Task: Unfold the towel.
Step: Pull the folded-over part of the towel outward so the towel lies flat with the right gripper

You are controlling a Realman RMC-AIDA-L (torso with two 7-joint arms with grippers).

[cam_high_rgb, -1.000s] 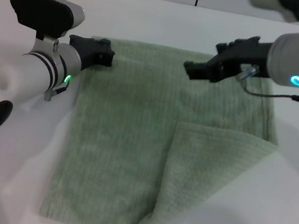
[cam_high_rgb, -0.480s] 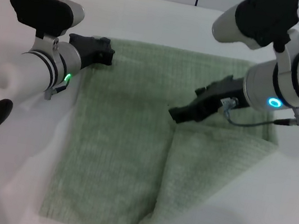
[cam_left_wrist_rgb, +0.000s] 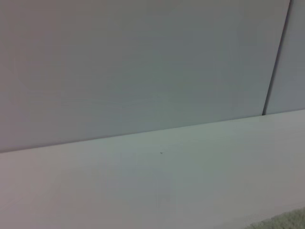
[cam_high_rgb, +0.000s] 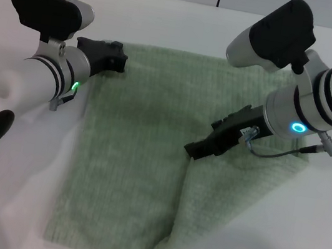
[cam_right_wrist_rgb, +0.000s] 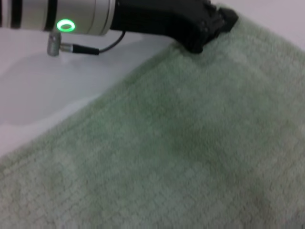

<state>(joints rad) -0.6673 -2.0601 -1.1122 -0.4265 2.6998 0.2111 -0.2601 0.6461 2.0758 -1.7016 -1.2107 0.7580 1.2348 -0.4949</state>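
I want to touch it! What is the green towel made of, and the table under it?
The towel looks like soft terry cloth: pale green, fuzzy, with fine ribbed rows, and it folds over limply at one corner. The table looks like a smooth, hard white surface, maybe laminate or plastic; it shows no grain and only a faint sheen, so I can't be sure.

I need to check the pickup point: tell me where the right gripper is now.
In the head view the right gripper is low over the middle of the towel, at the upper corner of the folded-over flap on the robot's right; the left gripper sits at the towel's far left corner.
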